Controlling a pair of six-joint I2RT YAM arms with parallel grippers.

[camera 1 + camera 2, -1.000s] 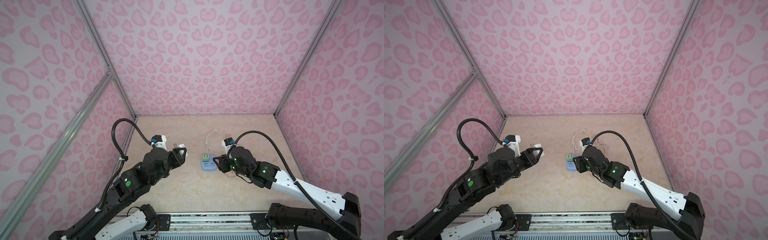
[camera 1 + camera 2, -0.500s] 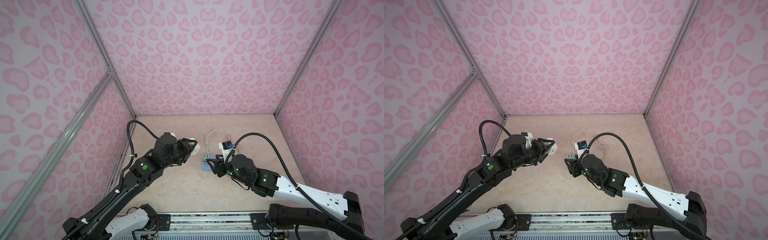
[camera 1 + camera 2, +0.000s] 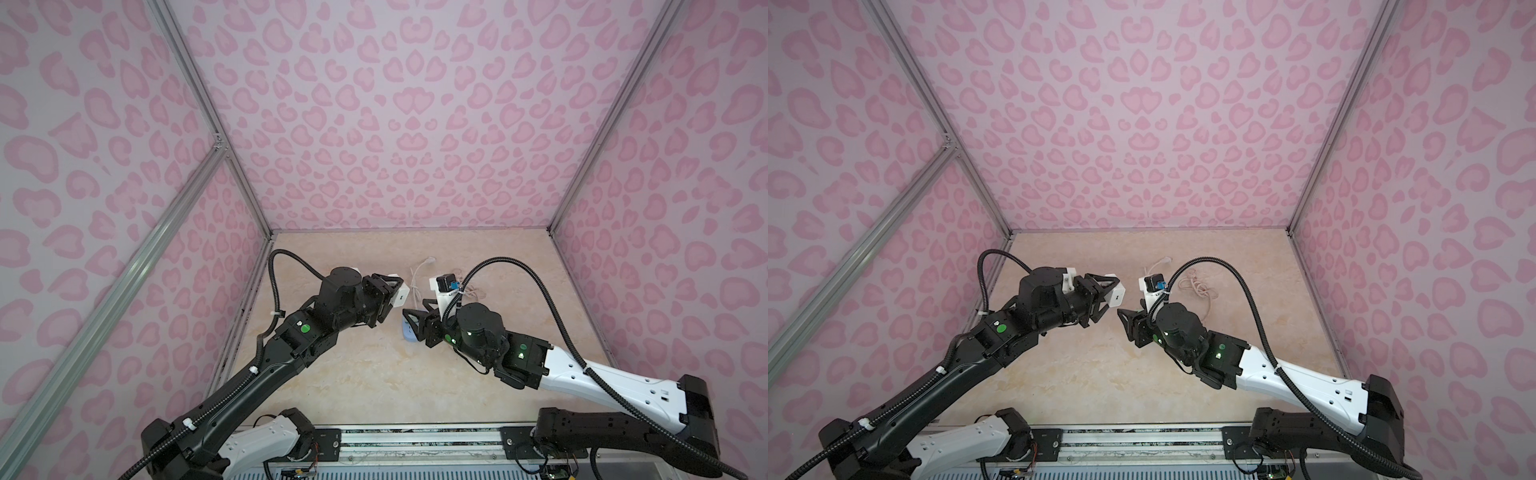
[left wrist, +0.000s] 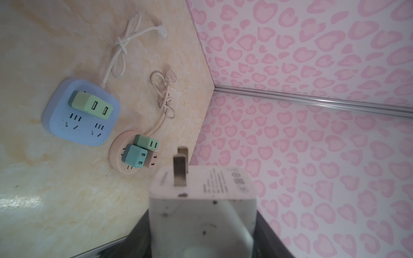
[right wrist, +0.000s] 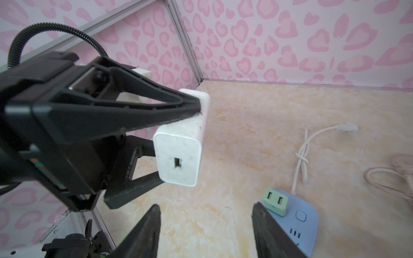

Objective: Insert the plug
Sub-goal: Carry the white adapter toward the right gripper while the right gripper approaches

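The plug (image 3: 400, 296) (image 3: 1116, 293) is a white charger block with two flat metal prongs (image 4: 180, 170) and a USB port on its rear face (image 5: 178, 154). My left gripper (image 3: 397, 293) (image 4: 202, 234) is shut on its two sides and holds it in the air left of the sockets. The blue power strip (image 4: 67, 125) (image 5: 306, 225) lies on the table with a green adapter (image 4: 91, 105) (image 5: 274, 201) plugged in. My right gripper (image 3: 415, 311) (image 5: 205, 214) hangs open and empty high above the table, facing the plug.
A round pink socket (image 4: 118, 152) carrying three small adapters sits next to the blue strip, and its knotted pink cord (image 3: 1196, 286) trails behind. The strip's white cord (image 5: 301, 156) runs toward the back wall. Pink patterned walls enclose the table on three sides.
My left arm has carried the plug rightward toward the middle of the table. My right gripper has shifted left and up, and its jaws have spread wider.
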